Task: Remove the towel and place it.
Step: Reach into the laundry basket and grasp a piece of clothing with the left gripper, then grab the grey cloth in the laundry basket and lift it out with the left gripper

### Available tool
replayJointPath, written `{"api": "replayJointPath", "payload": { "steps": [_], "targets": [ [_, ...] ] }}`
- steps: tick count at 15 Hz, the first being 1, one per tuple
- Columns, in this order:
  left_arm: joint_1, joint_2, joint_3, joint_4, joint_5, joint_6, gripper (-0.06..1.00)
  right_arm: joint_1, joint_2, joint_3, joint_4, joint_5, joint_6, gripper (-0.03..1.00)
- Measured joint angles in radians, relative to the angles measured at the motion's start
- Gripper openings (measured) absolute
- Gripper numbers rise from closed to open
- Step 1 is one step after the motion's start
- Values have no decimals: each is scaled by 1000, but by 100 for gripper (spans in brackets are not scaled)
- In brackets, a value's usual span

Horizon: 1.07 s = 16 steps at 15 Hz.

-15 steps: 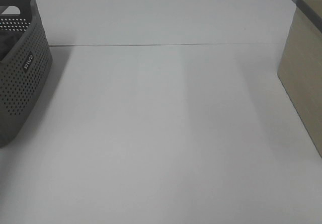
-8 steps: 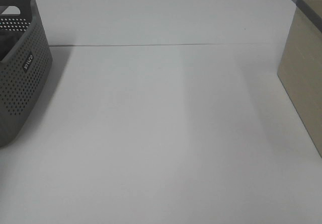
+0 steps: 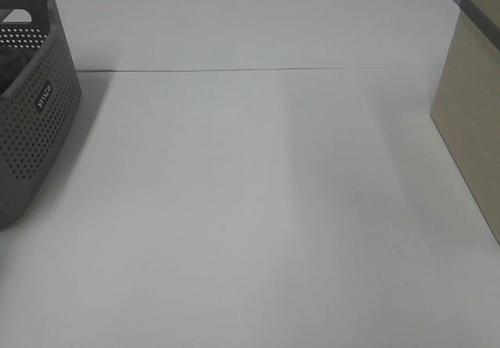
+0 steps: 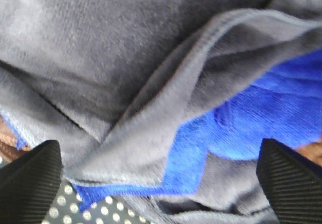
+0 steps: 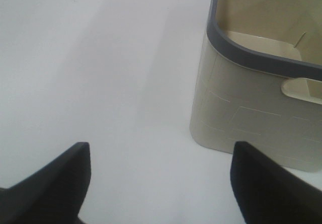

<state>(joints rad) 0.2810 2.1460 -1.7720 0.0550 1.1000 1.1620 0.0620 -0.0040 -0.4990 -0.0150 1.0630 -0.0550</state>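
Observation:
The left wrist view is filled by crumpled towels: a dark grey towel (image 4: 126,73) lies over a bright blue one (image 4: 261,128). My left gripper (image 4: 161,183) is open just above them, with both dark fingertips (image 4: 30,178) wide apart at the frame's lower corners, holding nothing. The grey perforated basket (image 3: 31,121) stands at the table's left edge in the high view, its contents hidden there. My right gripper (image 5: 161,183) is open and empty above the bare white table (image 5: 75,58). Neither arm shows in the high view.
A beige bin (image 3: 473,113) with a dark grey rim stands at the table's right edge; it also shows in the right wrist view (image 5: 256,98), and its visible inside is bare. A seam (image 3: 258,69) crosses the white table.

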Motion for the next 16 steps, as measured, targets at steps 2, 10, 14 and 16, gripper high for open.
{"api": "replayJointPath", "payload": {
  "steps": [2, 10, 14, 16],
  "targets": [
    [0, 0, -11, 1, -17, -21, 99, 0, 0, 0, 0, 0, 0, 75],
    [0, 36, -54, -55, -13, -28, 99, 0, 0, 0, 0, 0, 0, 75],
    [0, 67, -54, -62, 32, -32, 95, 0, 0, 0, 0, 0, 0, 75],
    [0, 67, -54, -63, 46, -34, 72, 0, 0, 0, 0, 0, 0, 75]
  ]
}}
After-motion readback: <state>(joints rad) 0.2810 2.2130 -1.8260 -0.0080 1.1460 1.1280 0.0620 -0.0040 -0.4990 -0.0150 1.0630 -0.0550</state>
